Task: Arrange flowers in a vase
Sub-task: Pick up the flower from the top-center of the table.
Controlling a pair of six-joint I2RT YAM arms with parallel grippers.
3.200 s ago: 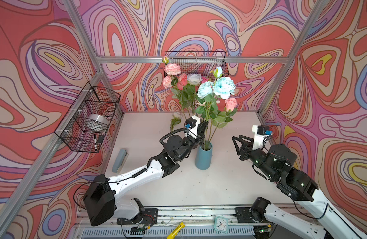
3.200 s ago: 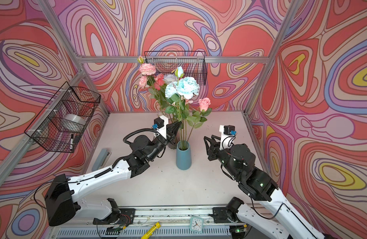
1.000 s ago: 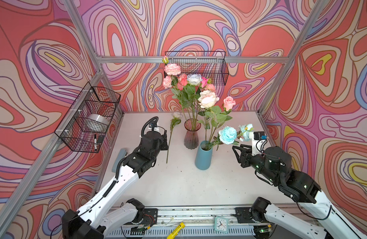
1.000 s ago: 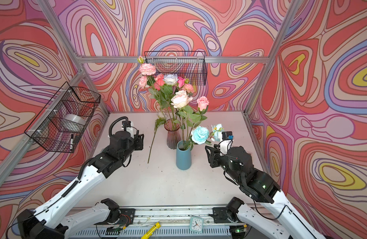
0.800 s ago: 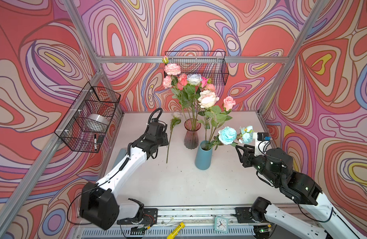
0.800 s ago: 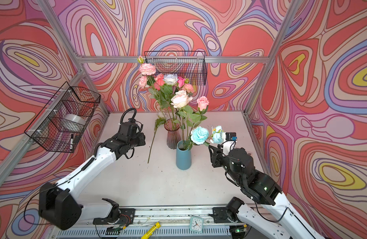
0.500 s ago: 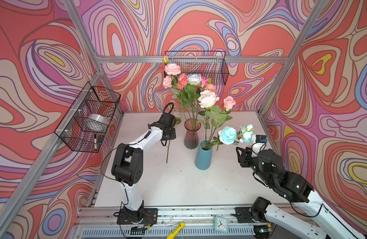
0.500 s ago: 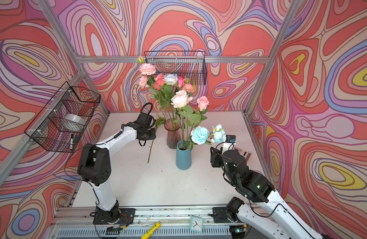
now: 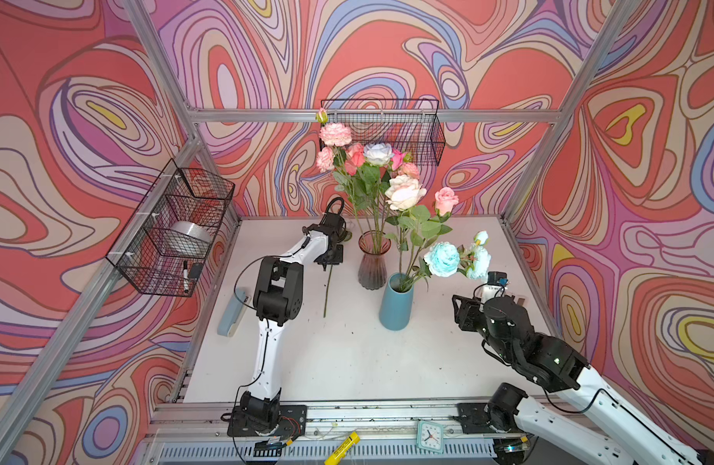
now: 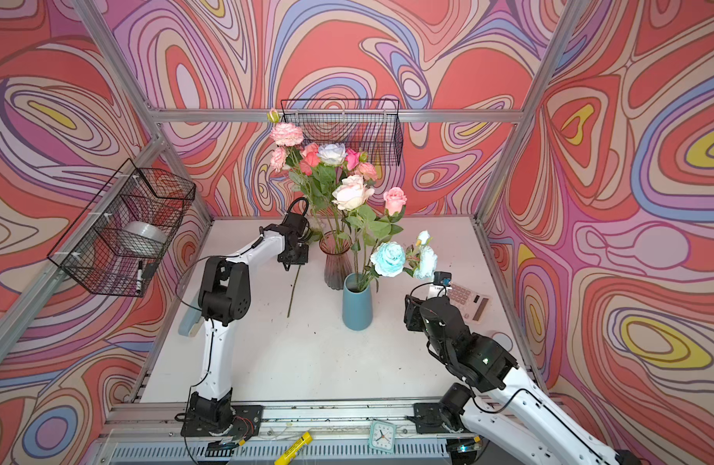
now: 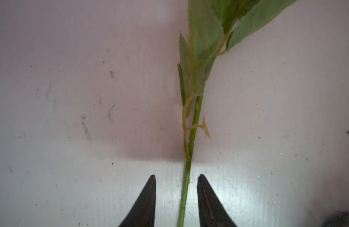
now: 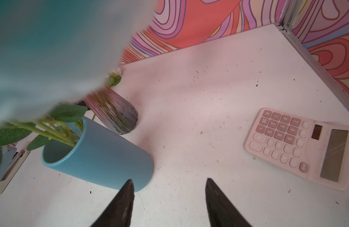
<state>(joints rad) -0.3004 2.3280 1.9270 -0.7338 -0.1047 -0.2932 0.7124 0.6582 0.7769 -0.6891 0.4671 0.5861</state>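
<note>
A blue vase (image 9: 395,306) (image 12: 102,157) holds several flowers (image 9: 405,193). Its pale blue blooms (image 9: 441,259) lean out to the right. Behind it a ribbed glass vase (image 9: 372,265) holds more pink and white flowers. One loose flower stem (image 9: 328,290) (image 11: 189,157) lies on the table left of the glass vase. My left gripper (image 9: 330,261) (image 11: 177,175) is down over this stem, its jaws narrowly apart on either side and clear of it. My right gripper (image 9: 462,312) (image 12: 169,179) stands open and empty, right of the blue vase and below the blue blooms.
A pink calculator (image 10: 468,300) (image 12: 299,145) lies near the right wall. A stapler (image 9: 232,312) lies at the table's left edge. Wire baskets hang on the left wall (image 9: 174,229) and back wall (image 9: 383,129). A small clock (image 9: 429,435) sits on the front rail.
My left arm has swung from the blue vase to the left and come down over the lying stem, its jaws narrowing. The right gripper has sunk below the blue blooms and opened wider.
</note>
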